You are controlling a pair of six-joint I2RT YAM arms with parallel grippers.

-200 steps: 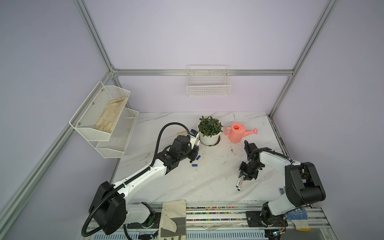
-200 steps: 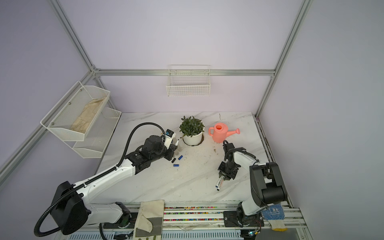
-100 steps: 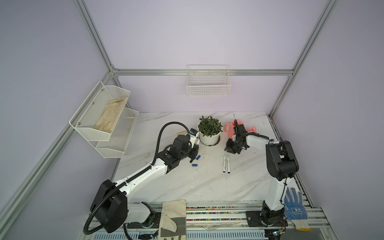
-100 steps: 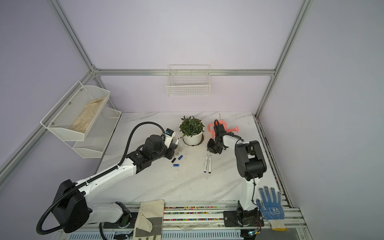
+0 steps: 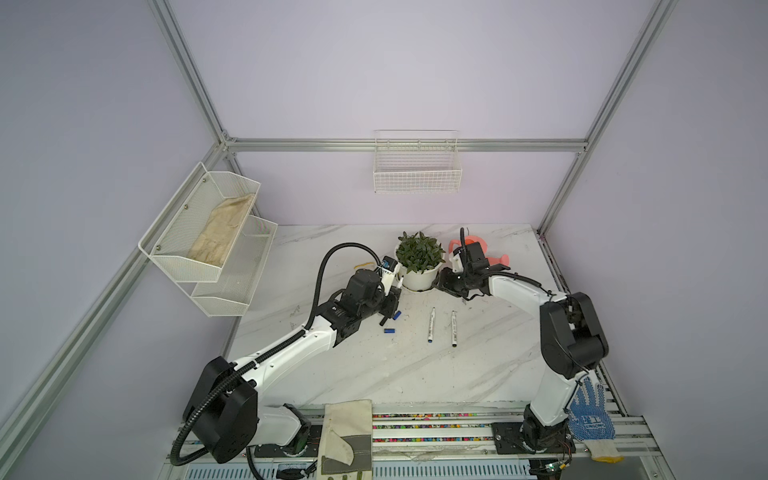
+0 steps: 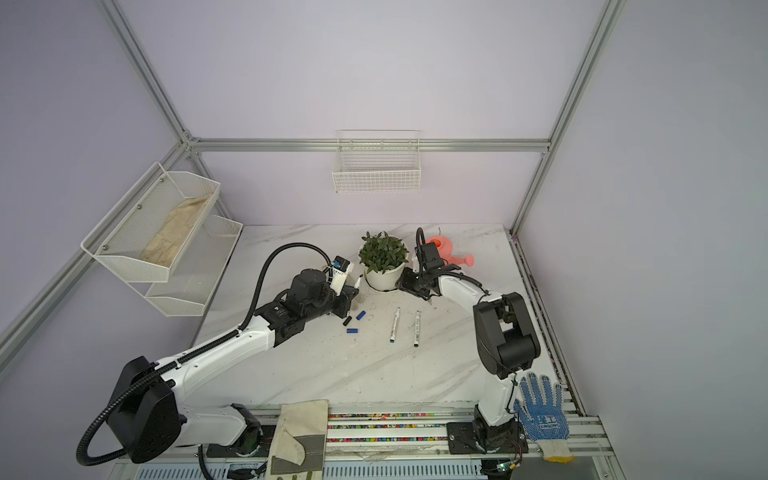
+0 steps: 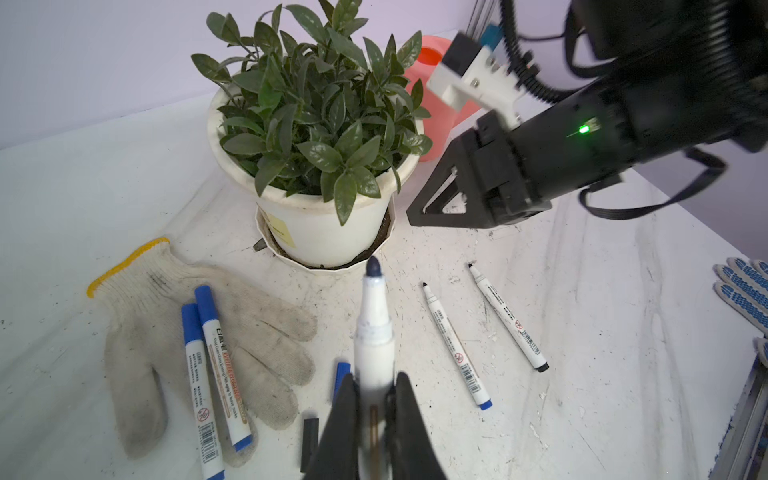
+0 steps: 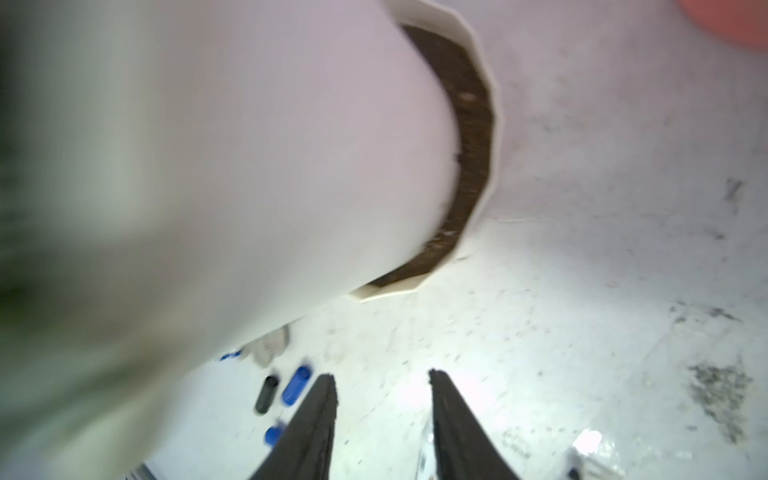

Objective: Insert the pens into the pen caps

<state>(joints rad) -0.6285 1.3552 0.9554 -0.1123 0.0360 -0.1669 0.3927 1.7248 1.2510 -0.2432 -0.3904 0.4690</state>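
Note:
My left gripper [image 7: 374, 386] is shut on an uncapped white pen [image 7: 373, 328], whose blue tip points toward the plant pot. In a top view the left gripper [image 5: 392, 298] hovers high above the loose pen caps: two blue [image 5: 397, 316] [image 5: 389, 331] and one black [image 6: 346, 321]. Two more uncapped pens [image 5: 431, 325] [image 5: 454, 328] lie side by side mid-table. Two capped pens [image 7: 197, 374] [image 7: 220, 361] rest on a white glove. My right gripper [image 8: 381, 380] is open and holds nothing. It sits low beside the pot in a top view [image 5: 438, 284].
A white plant pot [image 5: 419, 274] stands at the back between the two grippers, with a pink watering can [image 5: 473, 245] behind the right arm. A white glove [image 7: 199, 316] lies left of the pot. A blue-dotted glove [image 5: 590, 411] is at the front right. Wire shelves [image 5: 208, 241] hang on the left.
A second ago my right gripper was near the table's front right. It is now at the back beside the pot, jaws wider apart. Two pens now show mid-table. The left arm has held still.

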